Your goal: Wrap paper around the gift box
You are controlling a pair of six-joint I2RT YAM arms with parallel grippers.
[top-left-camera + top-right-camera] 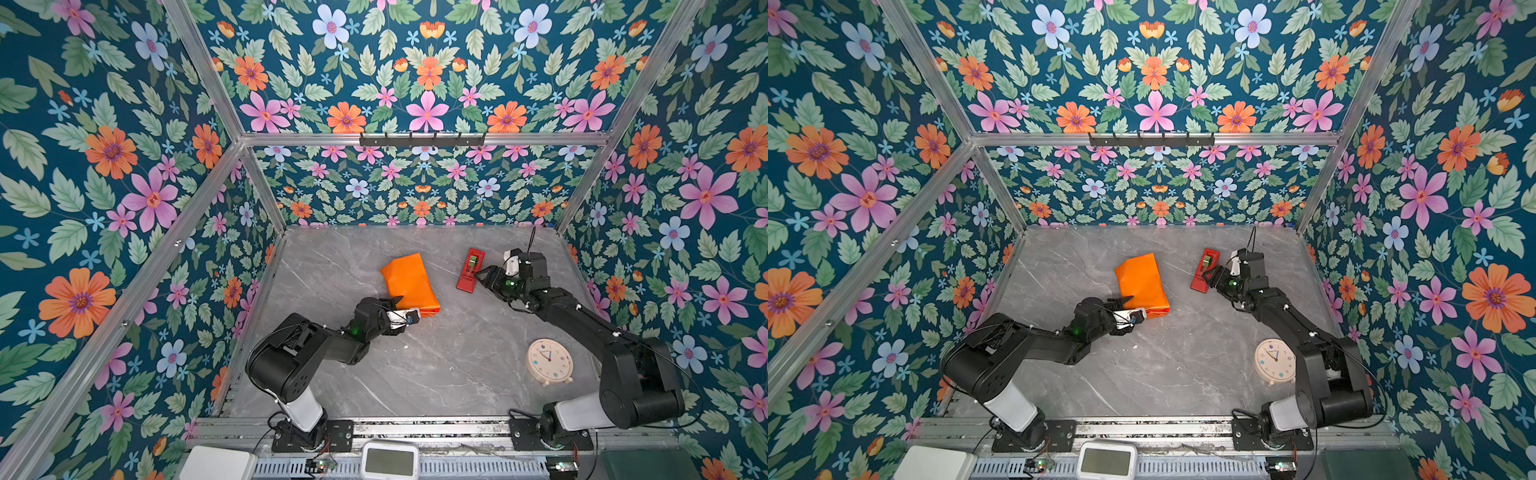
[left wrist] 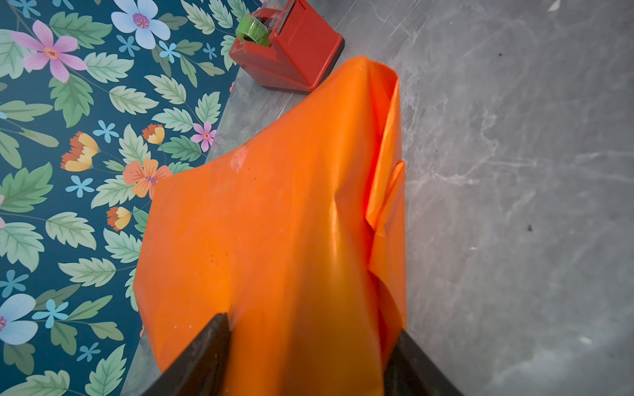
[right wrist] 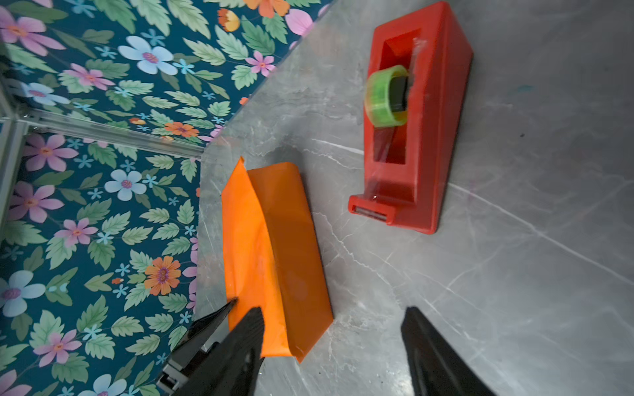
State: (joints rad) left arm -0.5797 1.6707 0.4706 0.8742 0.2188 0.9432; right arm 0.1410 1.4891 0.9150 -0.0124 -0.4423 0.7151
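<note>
The paper (image 1: 409, 282), orange side out, lies mid-desk (image 1: 436, 374), gift box hidden; left pincer (image 2: 308, 329) grasps its near end. Tape dispenser (image 1: 470, 270) sits near on the right, right pincer (image 3: 333, 310) released beside it; clock (image 1: 549, 360) well apart, near-right; front desk open

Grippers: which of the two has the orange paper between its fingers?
The left gripper: it is closed on the paper. The right gripper stands open and empty, near the red tape dispenser.
</note>
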